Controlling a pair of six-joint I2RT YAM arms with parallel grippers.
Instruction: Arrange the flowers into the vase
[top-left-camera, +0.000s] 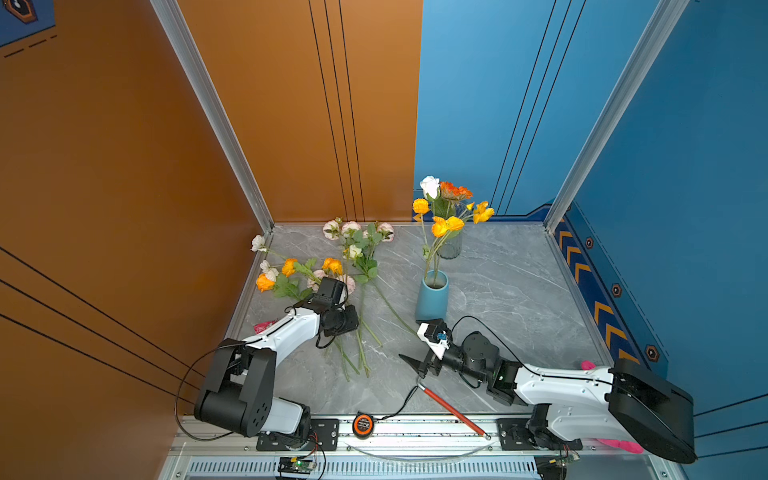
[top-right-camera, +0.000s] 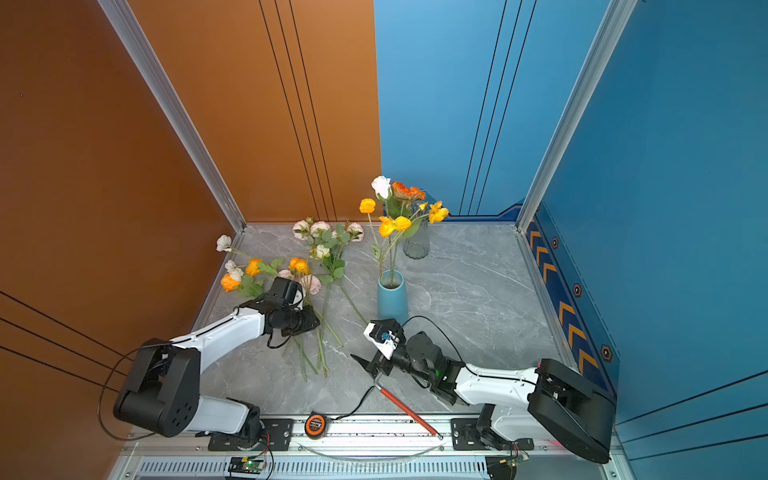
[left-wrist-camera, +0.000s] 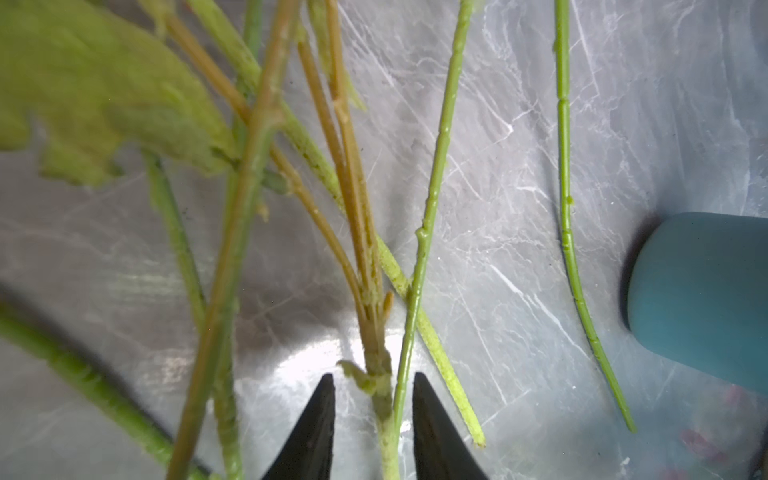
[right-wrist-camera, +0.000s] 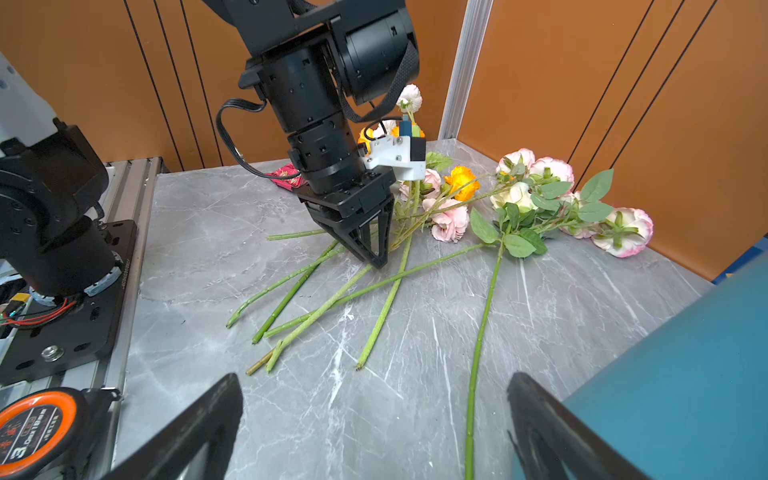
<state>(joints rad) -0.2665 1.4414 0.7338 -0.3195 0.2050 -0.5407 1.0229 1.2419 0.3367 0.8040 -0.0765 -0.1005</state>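
Loose flowers (top-left-camera: 353, 257) with pink, cream and orange blooms lie in a heap at the table's back left, their green stems (right-wrist-camera: 374, 316) fanned toward the front. My left gripper (left-wrist-camera: 374, 376) points down onto the stems (left-wrist-camera: 380, 365). Its jaws stand narrowly apart around a thick stem and a thin one, with a gap at one finger. A blue vase (top-left-camera: 432, 299) holds yellow-orange flowers (top-left-camera: 446, 224). Behind it a glass vase (top-left-camera: 451, 245) holds white and orange blooms. My right gripper (right-wrist-camera: 374, 380) hovers wide open and empty beside the blue vase (right-wrist-camera: 685, 374).
An orange tape measure (top-left-camera: 362, 424) and a red-handled tool (top-left-camera: 453, 411) lie by the front rail. A red packet (top-left-camera: 264, 327) sits at the left table edge. Orange and blue walls close the table on three sides.
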